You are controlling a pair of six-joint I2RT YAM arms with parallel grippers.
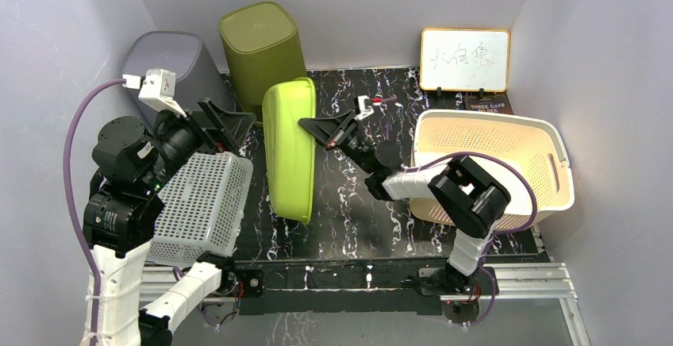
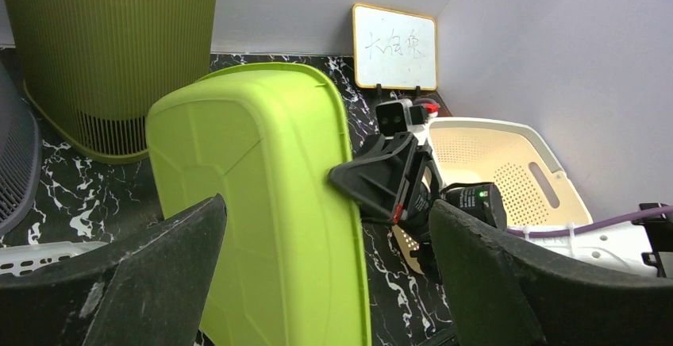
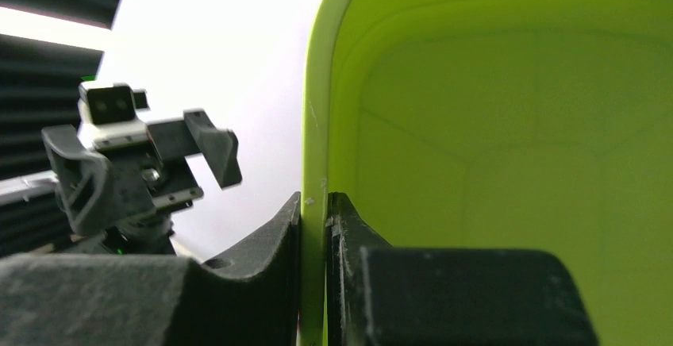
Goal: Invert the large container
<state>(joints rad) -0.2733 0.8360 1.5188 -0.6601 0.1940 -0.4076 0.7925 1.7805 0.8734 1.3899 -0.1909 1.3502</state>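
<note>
A lime green container (image 1: 290, 148) stands tipped on its side in the middle of the table, its base facing left and its opening facing right. My right gripper (image 1: 317, 129) is shut on its upper rim, one finger inside and one outside, as the right wrist view (image 3: 315, 203) shows. The container's inside (image 3: 492, 124) fills the right half of that view. My left gripper (image 1: 230, 128) is open and empty just left of the container, its fingers apart on either side of the container's base (image 2: 262, 203) in the left wrist view. The right gripper (image 2: 361, 175) shows there on the rim.
A tall olive bin (image 1: 262, 48) and a grey bin (image 1: 171, 64) stand at the back left. A white perforated basket (image 1: 202, 203) lies under the left arm. A cream basket (image 1: 508, 163) sits at the right, and a whiteboard (image 1: 464, 59) stands behind it.
</note>
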